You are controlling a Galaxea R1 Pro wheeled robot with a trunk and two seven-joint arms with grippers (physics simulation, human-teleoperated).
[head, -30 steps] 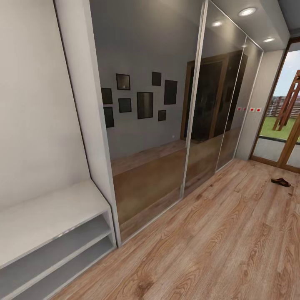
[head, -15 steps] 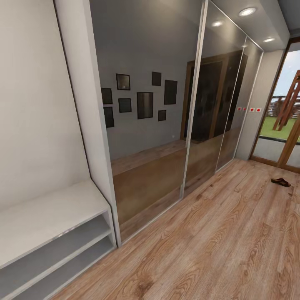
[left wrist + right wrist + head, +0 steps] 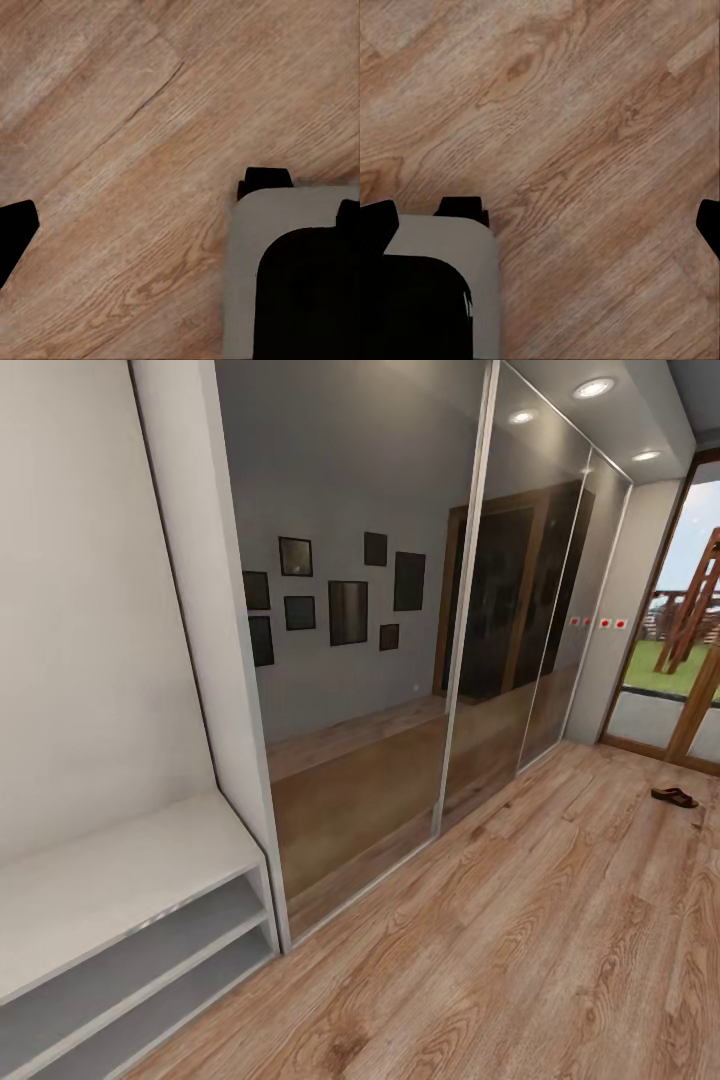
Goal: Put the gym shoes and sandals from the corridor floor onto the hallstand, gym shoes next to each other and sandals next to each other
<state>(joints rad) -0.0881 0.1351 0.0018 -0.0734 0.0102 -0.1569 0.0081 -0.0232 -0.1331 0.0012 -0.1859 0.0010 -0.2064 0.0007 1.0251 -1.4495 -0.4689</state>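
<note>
Change since earlier: nothing has shifted; one sandal lies where it lay a second ago.
Hallstand (image 3: 130, 880): far left in the head view, one bench top over two open shelves, both bare.
Mirrored doors (image 3: 350, 660): three panels, just right of the hallstand.
Corridor floor (image 3: 520, 940): wood planks running toward the glass door.
Sandal (image 3: 674, 796): one, on the floor at far right, well apart from the hallstand.
Left gripper (image 3: 180, 217): fingertips spread wide, released, over bare floor.
Right gripper (image 3: 544, 217): likewise spread, grasping nothing.

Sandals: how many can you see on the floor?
1. A sandal lies on the wood floor far down the corridor near the glass door. Others may be out of view.
</note>
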